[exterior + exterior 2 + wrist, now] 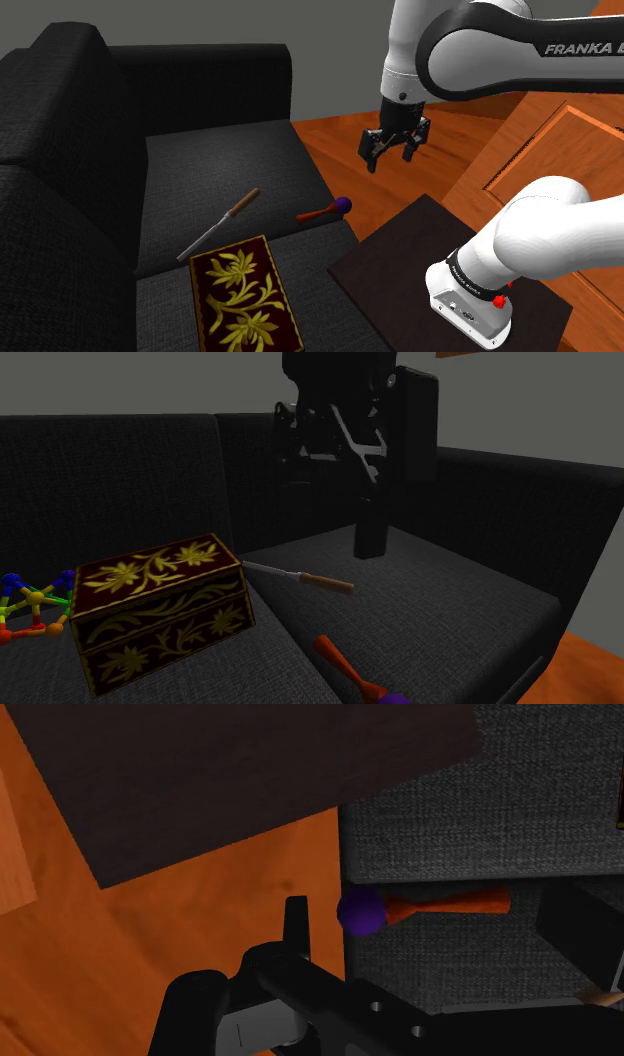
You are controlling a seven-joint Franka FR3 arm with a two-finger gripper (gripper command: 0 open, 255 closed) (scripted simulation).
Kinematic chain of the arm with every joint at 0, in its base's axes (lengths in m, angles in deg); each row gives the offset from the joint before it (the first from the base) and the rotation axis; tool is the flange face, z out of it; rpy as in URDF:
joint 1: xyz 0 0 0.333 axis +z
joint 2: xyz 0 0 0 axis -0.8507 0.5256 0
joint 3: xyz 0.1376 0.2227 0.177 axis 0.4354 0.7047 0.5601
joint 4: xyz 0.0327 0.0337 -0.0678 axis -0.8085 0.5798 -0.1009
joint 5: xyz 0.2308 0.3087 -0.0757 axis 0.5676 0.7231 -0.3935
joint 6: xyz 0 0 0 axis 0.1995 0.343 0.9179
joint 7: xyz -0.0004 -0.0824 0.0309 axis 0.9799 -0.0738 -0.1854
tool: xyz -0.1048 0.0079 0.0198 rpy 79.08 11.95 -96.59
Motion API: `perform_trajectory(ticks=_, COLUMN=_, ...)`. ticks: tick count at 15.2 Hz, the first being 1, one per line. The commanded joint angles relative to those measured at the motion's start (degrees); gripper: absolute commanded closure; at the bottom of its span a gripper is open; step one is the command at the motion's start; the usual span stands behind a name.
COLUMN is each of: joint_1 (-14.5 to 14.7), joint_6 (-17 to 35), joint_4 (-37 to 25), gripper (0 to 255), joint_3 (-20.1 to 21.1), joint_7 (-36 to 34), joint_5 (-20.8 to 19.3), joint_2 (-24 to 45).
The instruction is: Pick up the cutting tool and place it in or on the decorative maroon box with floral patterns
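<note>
The cutting tool is a knife with a thin grey blade and a brown handle. It lies flat on the dark sofa seat, just beyond the maroon box with gold flowers. In the second exterior view the knife lies beside the box, its blade end toward the box corner. My gripper hangs open and empty in the air over the wooden floor, off the sofa's front edge and well apart from the knife. In the wrist view one black finger rises near a purple ball, and the knife handle tip shows at the edge.
An orange stick with a purple ball end lies at the sofa seat's front edge, below the gripper. A colourful ball-and-rod toy sits beside the box. The dark stand top and wooden floor lie by the sofa.
</note>
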Motion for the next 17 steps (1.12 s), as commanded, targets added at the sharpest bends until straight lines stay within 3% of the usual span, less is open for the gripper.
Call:
perform_trajectory(ticks=1, joint_1=0.04, joint_6=3.07, joint_4=-0.09, gripper=0, joint_3=2.93, joint_7=-4.47, joint_5=1.76, joint_2=2.47)
perform_trajectory(ticks=6, joint_1=-0.80, joint_6=11.20, joint_4=-1.87, gripper=0, joint_3=10.50, joint_7=-15.36, joint_5=4.36, joint_2=10.83)
perform_trajectory(ticks=10, joint_1=-2.59, joint_6=17.64, joint_4=-4.98, gripper=0, joint_3=16.48, joint_7=-24.81, joint_5=3.70, joint_2=19.36)
perform_trajectory(ticks=14, joint_1=-5.06, joint_6=23.43, joint_4=-9.47, gripper=0, joint_3=22.06, joint_7=-35.73, joint_5=-0.57, joint_2=29.49)
perform_trajectory(ticks=17, joint_1=-6.37, joint_6=26.79, joint_4=-13.75, gripper=0, joint_3=25.12, joint_7=-45.34, joint_5=-6.75, joint_2=38.23)
